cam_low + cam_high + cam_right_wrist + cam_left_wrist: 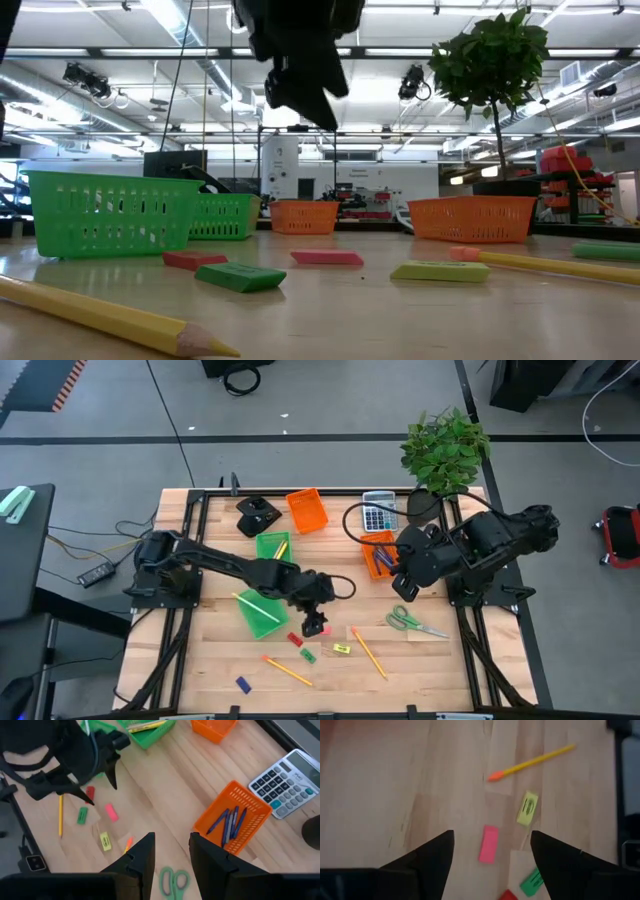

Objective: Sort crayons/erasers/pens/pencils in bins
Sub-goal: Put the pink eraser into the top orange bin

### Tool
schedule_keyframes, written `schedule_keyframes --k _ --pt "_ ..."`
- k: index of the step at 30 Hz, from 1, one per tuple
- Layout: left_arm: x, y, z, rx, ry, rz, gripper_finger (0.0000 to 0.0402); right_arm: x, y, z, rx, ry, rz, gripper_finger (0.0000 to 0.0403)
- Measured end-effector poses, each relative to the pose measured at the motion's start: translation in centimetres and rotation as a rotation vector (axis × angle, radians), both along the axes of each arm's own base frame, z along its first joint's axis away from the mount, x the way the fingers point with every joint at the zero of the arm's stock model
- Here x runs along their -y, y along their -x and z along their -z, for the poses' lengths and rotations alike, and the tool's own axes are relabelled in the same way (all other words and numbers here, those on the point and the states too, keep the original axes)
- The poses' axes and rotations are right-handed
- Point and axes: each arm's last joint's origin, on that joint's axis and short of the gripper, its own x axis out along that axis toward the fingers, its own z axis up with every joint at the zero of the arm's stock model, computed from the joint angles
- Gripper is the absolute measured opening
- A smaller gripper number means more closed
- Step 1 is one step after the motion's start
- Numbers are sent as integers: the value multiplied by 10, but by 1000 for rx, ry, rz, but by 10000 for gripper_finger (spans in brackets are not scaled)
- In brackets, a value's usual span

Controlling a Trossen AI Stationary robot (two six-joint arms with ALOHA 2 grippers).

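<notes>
The erasers lie loose on the counter (pixel 440 665) under the left end effector (pixel 490 852), whose fingers (pixel 437 857) stand spread wide with nothing between them. The pink eraser (pixel 489 843) sits straight ahead of that end effector, framed between its two fingers; the yellow eraser (pixel 527 808) lies just beyond and to one side, and the green eraser (pixel 533 881) and a red eraser (pixel 508 895) lie close under the other finger. A pencil (pixel 532 763) lies farther off, past the yellow block.

The step in hand looks like picking up the pink eraser. To do it well, the end effector should come straight down with the fingers across the block's narrow width, not its length. The green and red neighbours are near enough to be nudged, so keep the descent centred. Close only once the fingertips reach the counter, as the block is flat and low.

The right end effector (pixel 171 851) waits beside the orange bin (pixel 235 822) that holds the pens (pixel 229 824), its fingers slightly parted and empty. Which bin takes erasers cannot be told; the near green bin (pixel 258 612) stands just beside the left arm.
</notes>
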Motion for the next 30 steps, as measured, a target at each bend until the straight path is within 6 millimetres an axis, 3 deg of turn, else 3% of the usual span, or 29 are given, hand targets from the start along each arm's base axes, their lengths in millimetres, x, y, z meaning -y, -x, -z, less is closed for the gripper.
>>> schedule_keyframes --k 6,11,22,30 --pt "14 0 19 -71 -33 142 275 -4 2 0 32 4 56 126" --pt "28 -5 25 -31 -67 185 272 -8 4 -1 70 17 100 126" --pt "32 -16 60 -80 -119 206 270 -24 9 6 75 -30 130 126" --pt "33 -16 74 -134 -104 203 270 -34 14 6 88 -59 130 126"
